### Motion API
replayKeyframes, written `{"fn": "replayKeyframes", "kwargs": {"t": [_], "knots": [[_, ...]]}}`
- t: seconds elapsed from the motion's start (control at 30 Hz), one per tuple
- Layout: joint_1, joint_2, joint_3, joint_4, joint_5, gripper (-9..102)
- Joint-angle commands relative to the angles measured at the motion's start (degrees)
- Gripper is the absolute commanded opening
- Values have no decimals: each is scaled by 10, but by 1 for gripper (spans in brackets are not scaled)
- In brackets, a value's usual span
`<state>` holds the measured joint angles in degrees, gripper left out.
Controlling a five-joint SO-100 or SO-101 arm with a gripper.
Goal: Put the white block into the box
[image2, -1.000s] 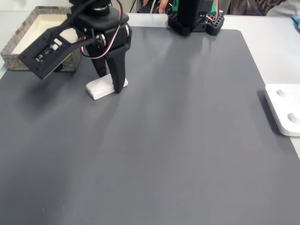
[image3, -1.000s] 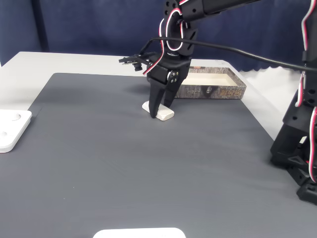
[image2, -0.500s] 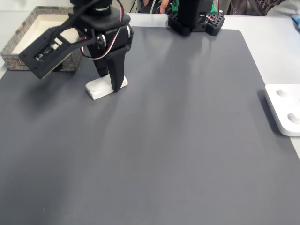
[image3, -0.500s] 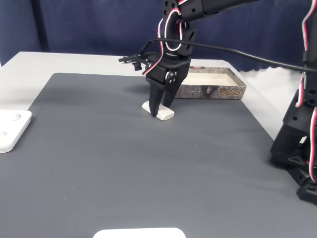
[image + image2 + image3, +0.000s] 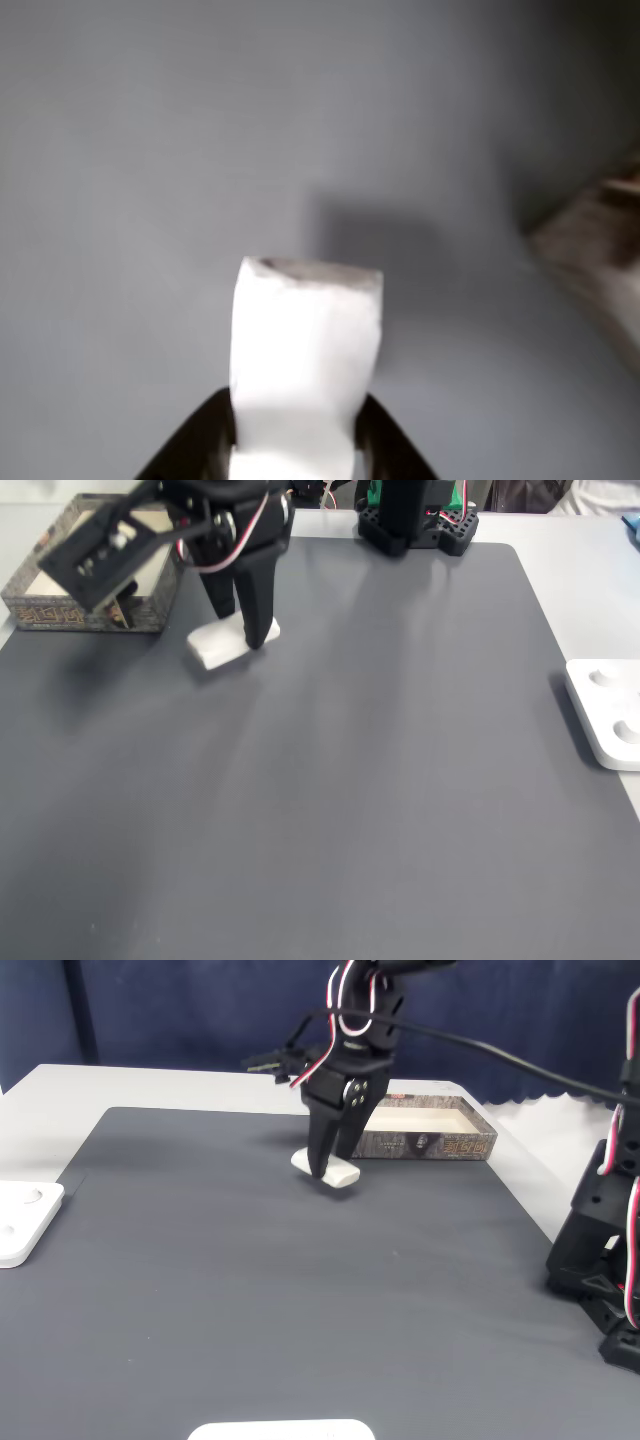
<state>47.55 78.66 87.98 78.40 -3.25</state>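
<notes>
My gripper clamped on white block, lifted off mat. Grip near the middle; block may still tilt, clip box wall.

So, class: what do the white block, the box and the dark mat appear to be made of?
White block, held in the jaws: matte white with soft, rounded edges, possibly foam, rubber or plastic; the look leaves it open.
Box: likely cardboard, going by its thin walls with a printed speckled pattern outside and a plain pale inside.
Mat: smooth, dull dark grey sheet, perhaps rubber or vinyl; it shows soft shadows and only faint sheen.
</notes>
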Motion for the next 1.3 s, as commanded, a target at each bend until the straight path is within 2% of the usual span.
{"fn": "replayKeyframes", "kwargs": {"t": [0.0,0.33,0.67,0.87,1.17,1.23,1.27], "knots": [[44,81,-69,43,14,-2],[170,40,-192,135,121,-2],[306,-57,-317,163,276,-2],[342,-130,-343,163,348,-2],[352,-171,-352,150,386,-2],[346,-166,-352,146,459,-2],[341,-163,-352,138,548,-2]]}}
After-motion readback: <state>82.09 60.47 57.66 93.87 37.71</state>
